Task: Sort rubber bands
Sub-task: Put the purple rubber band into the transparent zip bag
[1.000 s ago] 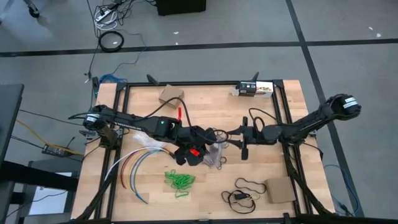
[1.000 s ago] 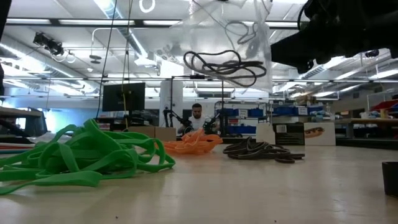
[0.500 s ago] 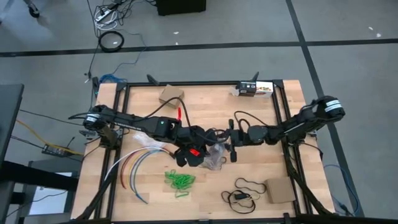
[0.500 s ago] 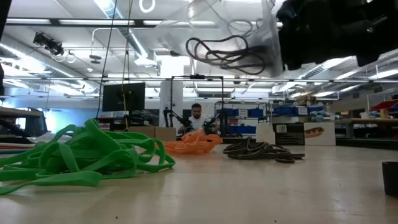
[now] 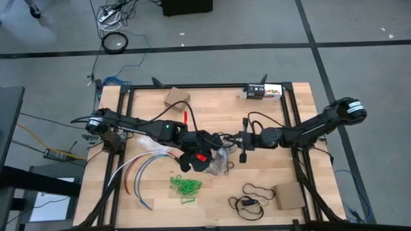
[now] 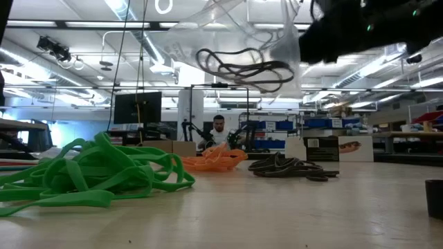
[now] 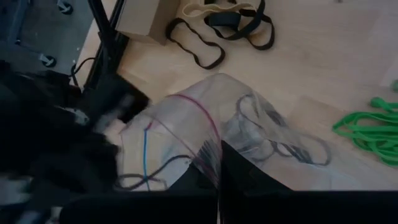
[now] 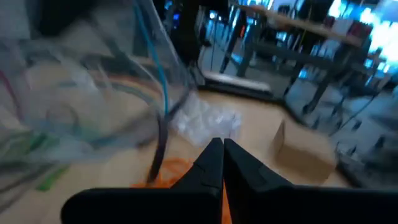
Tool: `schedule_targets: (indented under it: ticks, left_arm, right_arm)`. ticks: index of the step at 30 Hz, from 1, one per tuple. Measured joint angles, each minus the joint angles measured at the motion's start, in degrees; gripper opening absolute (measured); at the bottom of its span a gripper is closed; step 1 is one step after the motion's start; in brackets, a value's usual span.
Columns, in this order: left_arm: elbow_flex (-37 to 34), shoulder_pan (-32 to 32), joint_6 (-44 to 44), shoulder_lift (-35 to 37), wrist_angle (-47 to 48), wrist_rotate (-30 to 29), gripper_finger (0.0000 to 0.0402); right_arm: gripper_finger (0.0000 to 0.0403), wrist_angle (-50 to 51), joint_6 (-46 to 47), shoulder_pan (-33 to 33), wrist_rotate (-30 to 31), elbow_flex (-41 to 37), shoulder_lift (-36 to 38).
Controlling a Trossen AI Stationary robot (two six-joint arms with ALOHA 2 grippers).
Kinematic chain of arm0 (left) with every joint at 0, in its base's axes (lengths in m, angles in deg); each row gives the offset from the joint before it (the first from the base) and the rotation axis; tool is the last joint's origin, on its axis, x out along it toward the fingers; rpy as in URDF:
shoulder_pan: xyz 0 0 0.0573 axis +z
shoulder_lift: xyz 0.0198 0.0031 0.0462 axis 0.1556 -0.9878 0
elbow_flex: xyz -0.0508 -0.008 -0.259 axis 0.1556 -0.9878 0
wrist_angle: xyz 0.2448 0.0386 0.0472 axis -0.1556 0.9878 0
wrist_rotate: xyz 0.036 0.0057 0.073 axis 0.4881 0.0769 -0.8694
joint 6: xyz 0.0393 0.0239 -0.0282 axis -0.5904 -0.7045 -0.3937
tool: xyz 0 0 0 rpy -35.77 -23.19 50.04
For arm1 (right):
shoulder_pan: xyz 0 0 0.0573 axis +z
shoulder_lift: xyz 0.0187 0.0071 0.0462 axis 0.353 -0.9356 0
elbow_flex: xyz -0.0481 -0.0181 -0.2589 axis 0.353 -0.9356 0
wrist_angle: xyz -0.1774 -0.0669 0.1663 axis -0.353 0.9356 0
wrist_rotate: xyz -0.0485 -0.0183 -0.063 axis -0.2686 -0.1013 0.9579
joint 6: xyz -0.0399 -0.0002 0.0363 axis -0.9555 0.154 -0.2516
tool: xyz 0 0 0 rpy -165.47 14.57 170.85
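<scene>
My left gripper (image 5: 213,151) hangs over the table's middle, shut on a clear plastic zip bag (image 7: 249,130) that holds a few dark rubber bands (image 6: 242,66). The bag (image 6: 235,48) hangs clear above the table. My right gripper (image 5: 230,137) is shut, its fingers (image 8: 211,163) meeting right beside the bag's mouth (image 8: 149,68). On the table lie a green heap of rubber bands (image 6: 90,173), an orange heap (image 6: 214,159) and a dark heap (image 6: 291,166). My left gripper pinches the bag's top edge (image 7: 214,158), by the red zip line, between its two fingers. They come slanting down from the table's left. The bag hangs below and ahead of them, lifted clear. My right gripper is shut by the bag's mouth; whether it touches the film I cannot tell.
Long curved coloured cables (image 5: 141,170) lie at the near left. Cardboard boxes stand at the far left (image 5: 176,97) and near right (image 5: 289,196). A printed box (image 5: 263,91) sits at the far edge. Loose dark bands (image 5: 253,191) lie near the front.
My right gripper has moved toward the bag, rolled about its own axis and shut its fingers, which stood about a third open a second ago. The hanging bag has shifted a little away from the right gripper while my left gripper has kept hold of it.
</scene>
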Motion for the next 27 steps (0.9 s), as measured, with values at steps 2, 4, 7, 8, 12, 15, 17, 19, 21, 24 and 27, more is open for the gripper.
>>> schedule_targets:
  ticks: [2, 4, 7, 8, 12, 15, 17, 19, 21, 24, 27]
  left_arm:
    - [0.00, 0.19, 0.06, 0.00, -0.03, 0.52, 0.0000]
    - [0.00, 0.48, 0.10, 0.00, -0.17, 0.87, 0.0000]
    - [0.00, 1.18, 0.39, 0.00, -0.44, 2.47, 0.0000]
    - [0.00, 1.35, 0.62, 0.00, -0.72, 2.57, 0.0000]
    - [0.00, 1.95, 1.07, 0.00, -2.23, 2.75, 0.0000]
    - [0.00, 2.44, 1.32, 0.00, -2.20, 2.88, 0.0000]
    - [0.00, 2.61, 1.52, -0.10, -2.19, 2.93, 0.0000]
    - [-0.01, 2.62, 1.54, -0.19, -1.99, 2.93, 0.0000]
    - [-0.02, 2.59, 1.55, -0.24, -1.62, 2.93, 0.0000]
    - [-0.02, 2.21, 1.72, -0.24, -1.24, 2.93, 0.0000]
    - [-0.02, 1.94, 1.74, -0.26, -0.86, 2.94, 0.0000]
  right_arm:
    - [0.0003, 4.23, -2.52, 0.69, 0.57, 2.02, 2.94]
    - [0.0001, 9.36, -4.70, 1.40, 0.76, 4.86, 5.04]
    - [0.0001, 15.76, -8.05, 3.02, 0.61, 10.32, 6.36]
    - [0.0001, 17.05, -9.22, 3.51, 0.34, 12.35, 6.34]
    - [0.0000, 20.70, -11.27, 4.93, -2.50, 19.17, 4.73]
    - [0.0000, 25.41, -10.89, 5.38, -3.59, 23.46, 3.30]
    - [0.0000, 31.42, -7.99, 5.38, -0.89, 25.52, 3.03]
    - [0.0001, 37.08, -4.70, 5.26, 4.76, 26.06, 3.25]
    - [0.0006, 43.12, -0.13, 5.13, 6.88, 26.04, 4.49]
    - [0.0022, 51.57, 8.33, 4.89, 4.24, 25.97, 6.68]
    - [0.0047, 56.03, 15.01, 5.69, 1.13, 23.70, 7.44]
